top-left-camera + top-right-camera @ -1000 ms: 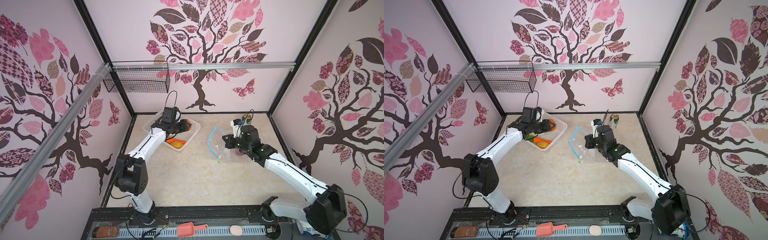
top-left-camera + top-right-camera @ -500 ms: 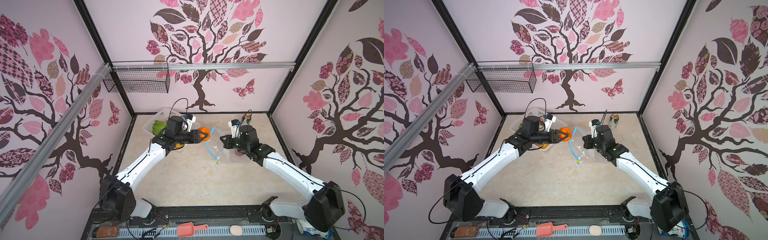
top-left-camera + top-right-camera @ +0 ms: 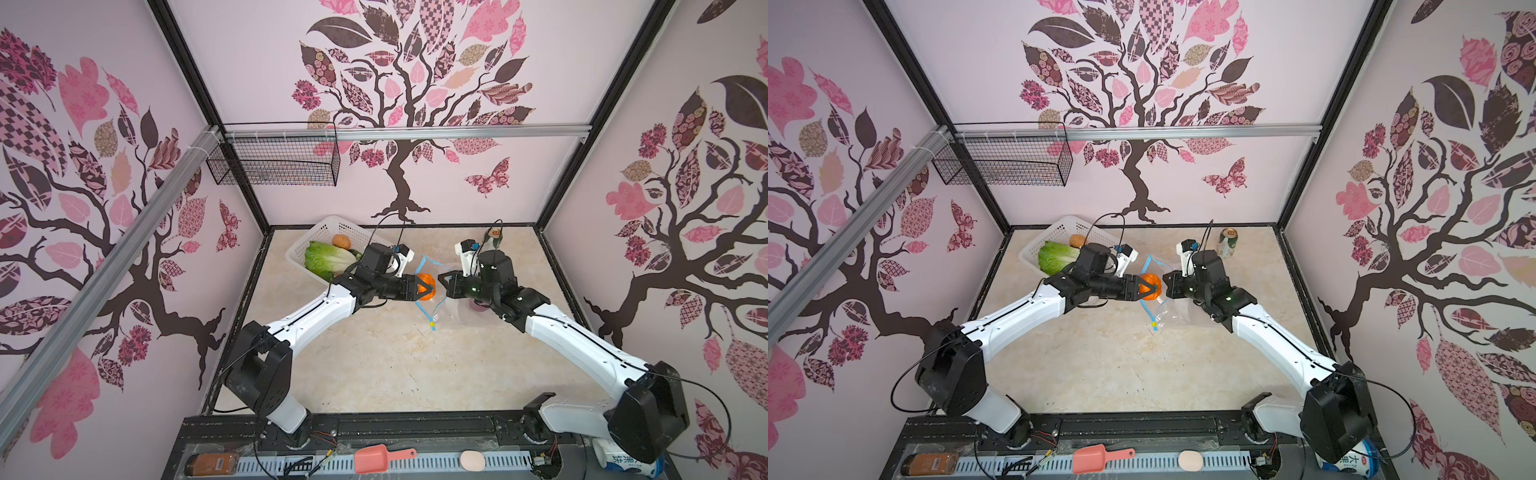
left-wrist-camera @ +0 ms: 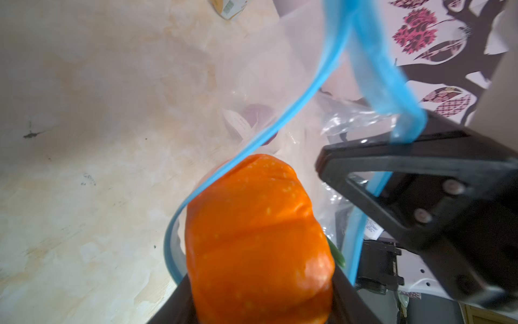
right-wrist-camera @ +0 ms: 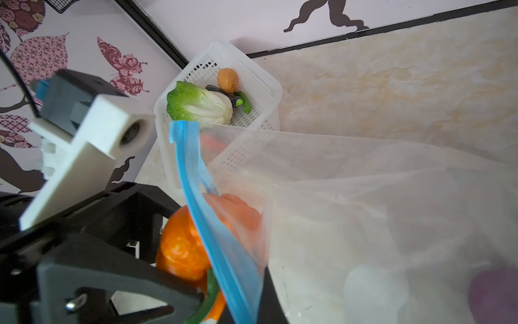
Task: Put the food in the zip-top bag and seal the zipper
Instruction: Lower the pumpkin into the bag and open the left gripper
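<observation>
The left gripper [image 3: 422,289] pinched the pumpkin [image 4: 258,238] at the mouth of the bag [image 5: 364,210], which opened just to its right, held up by the right gripper [image 3: 444,284] clamped on the zipper [image 5: 207,224].

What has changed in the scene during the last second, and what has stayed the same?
The left gripper, which was already up over the white perforated plastic basket, carried the small orange toy pumpkin right, to the mouth of the clear zip-top bag. The right gripper stays shut on the light-blue zipper edge; the bag lies where it was.
</observation>
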Action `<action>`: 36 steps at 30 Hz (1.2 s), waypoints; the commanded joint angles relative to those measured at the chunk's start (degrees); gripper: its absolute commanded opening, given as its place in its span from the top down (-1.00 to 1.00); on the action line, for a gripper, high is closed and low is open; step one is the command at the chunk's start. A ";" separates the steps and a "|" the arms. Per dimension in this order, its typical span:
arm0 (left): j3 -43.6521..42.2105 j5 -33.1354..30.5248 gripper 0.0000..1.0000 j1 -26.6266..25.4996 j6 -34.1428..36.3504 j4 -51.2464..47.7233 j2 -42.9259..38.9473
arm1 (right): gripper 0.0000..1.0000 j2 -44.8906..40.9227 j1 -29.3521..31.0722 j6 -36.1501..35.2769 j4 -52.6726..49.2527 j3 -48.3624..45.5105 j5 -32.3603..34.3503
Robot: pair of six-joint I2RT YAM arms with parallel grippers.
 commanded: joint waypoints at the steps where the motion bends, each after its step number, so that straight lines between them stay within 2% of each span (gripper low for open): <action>1: 2.56 -4.52 0.23 -1.73 2.58 -3.30 1.26 | 1.00 -0.62 -0.09 0.49 1.42 1.37 -1.96; 6: 5.14 -7.52 0.21 -2.74 0.92 -5.45 4.28 | 1.00 -0.78 -0.07 1.45 2.33 0.49 -3.48; 9: 6.95 -10.31 0.12 -3.42 0.66 -7.65 5.64 | 1.00 -1.13 -0.09 1.66 2.35 -0.25 -3.41; 12: 8.03 -11.40 -0.06 -4.02 0.54 -9.10 6.47 | 1.00 -1.45 -0.08 1.87 2.41 -0.80 -3.42; 14: 8.07 -10.93 -0.30 -4.02 -0.37 -9.10 6.69 | 1.00 -1.63 -0.06 2.03 2.57 -0.96 -3.43; 19: 7.96 -9.82 -0.66 -4.06 -1.73 -8.81 5.77 | 1.00 -1.76 -0.08 1.92 2.57 -0.88 -3.05; 30: 7.82 -7.91 -0.72 -4.03 -3.24 -8.60 1.65 | 1.00 -2.20 -0.12 1.17 1.96 -0.48 -1.10; 36: 6.49 -9.37 -0.71 -3.32 -2.74 -9.87 -2.57 | 1.00 -2.72 -0.15 0.31 0.58 -0.16 2.26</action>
